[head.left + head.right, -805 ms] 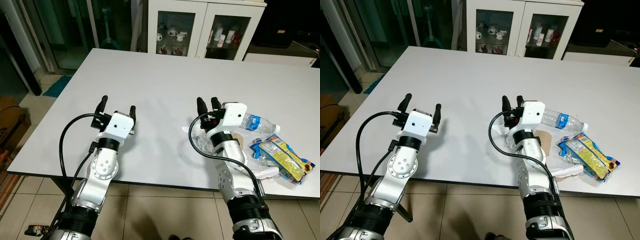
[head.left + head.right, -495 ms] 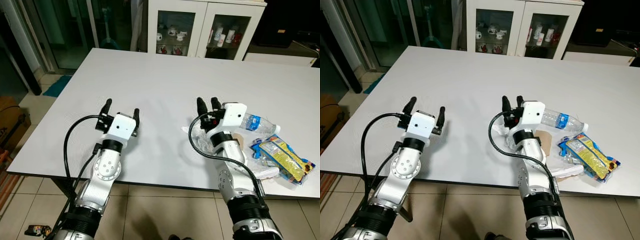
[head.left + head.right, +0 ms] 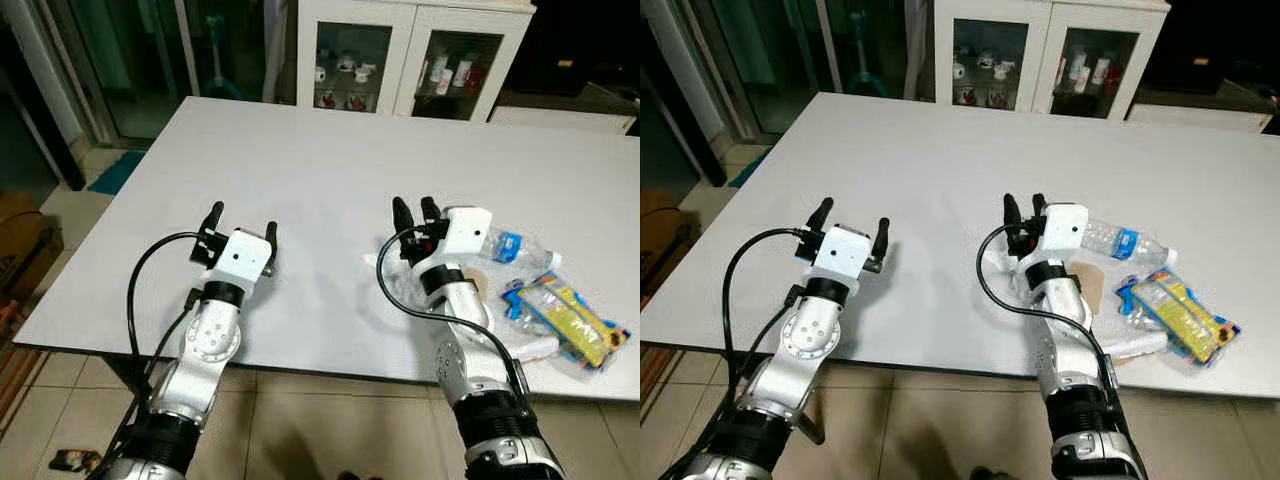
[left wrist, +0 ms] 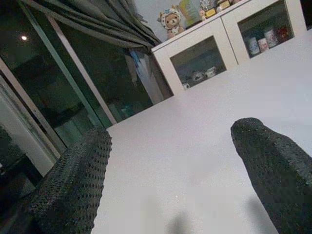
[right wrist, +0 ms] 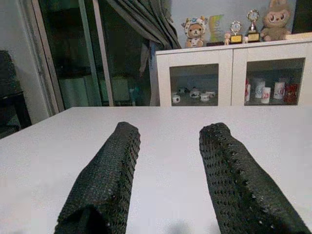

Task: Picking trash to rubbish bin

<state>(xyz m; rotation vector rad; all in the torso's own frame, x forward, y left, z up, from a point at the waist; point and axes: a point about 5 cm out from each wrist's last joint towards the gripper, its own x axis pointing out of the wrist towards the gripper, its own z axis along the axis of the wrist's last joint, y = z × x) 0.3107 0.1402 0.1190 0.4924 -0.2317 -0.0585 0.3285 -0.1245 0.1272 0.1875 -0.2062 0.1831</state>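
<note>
Trash lies at the right of the white table (image 3: 300,150): a clear plastic bottle (image 3: 517,247) with a blue label, a yellow and blue snack packet (image 3: 566,320), a white crumpled wrapper (image 3: 527,346) and clear plastic film (image 3: 403,287). My right gripper (image 3: 413,207) hovers open just left of the bottle, above the film, with nothing between its fingers (image 5: 109,180). My left gripper (image 3: 241,222) is open over bare table at the left, its fingers (image 4: 73,185) wide apart and holding nothing.
A white cabinet (image 3: 410,55) with glass doors and mugs stands behind the table. Dark glass doors (image 3: 120,60) run along the left. The table's near edge (image 3: 300,372) is just under my wrists, with tiled floor below.
My left arm has barely moved. The right gripper and the trash stay where they were.
</note>
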